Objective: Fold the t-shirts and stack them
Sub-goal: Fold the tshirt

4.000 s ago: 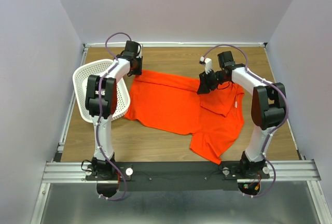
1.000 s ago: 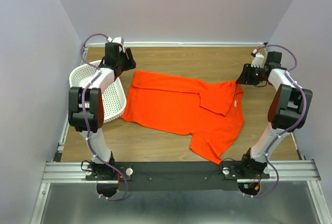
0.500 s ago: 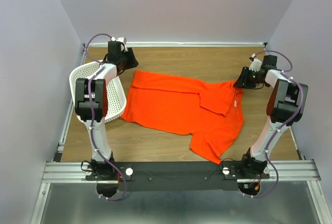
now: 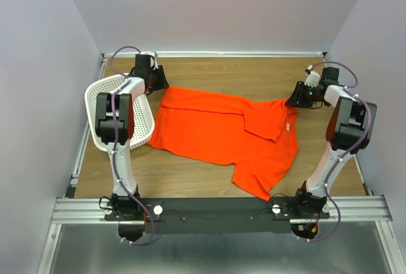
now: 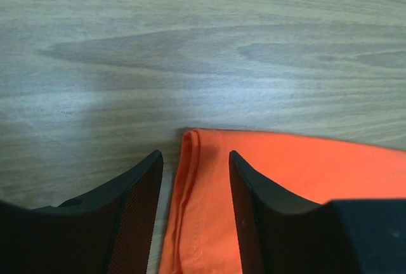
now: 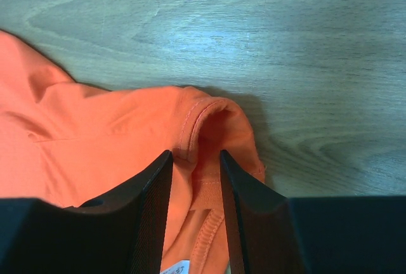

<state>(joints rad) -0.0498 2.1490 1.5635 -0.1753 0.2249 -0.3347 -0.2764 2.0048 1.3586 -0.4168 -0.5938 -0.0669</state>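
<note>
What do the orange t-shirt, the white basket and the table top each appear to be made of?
T-shirt: soft matte knit cloth, likely cotton; stitched hems, creases.
Basket: probably moulded plastic; rigid white wall with even holes.
Table: wood or wood-look laminate; grain pattern, slight sheen.

Wood-grain table (image 4: 241, 74), white perforated basket (image 4: 143, 122) at its left edge, pale walls (image 4: 216, 7)

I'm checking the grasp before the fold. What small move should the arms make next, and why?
Probably close both grippers fully. The left gripper straddles a far corner hem of the t-shirt with gaps either side; the right gripper straddles a bunched hem fold at the other far corner. Neither looks clamped, so lifting now could slip.
</note>
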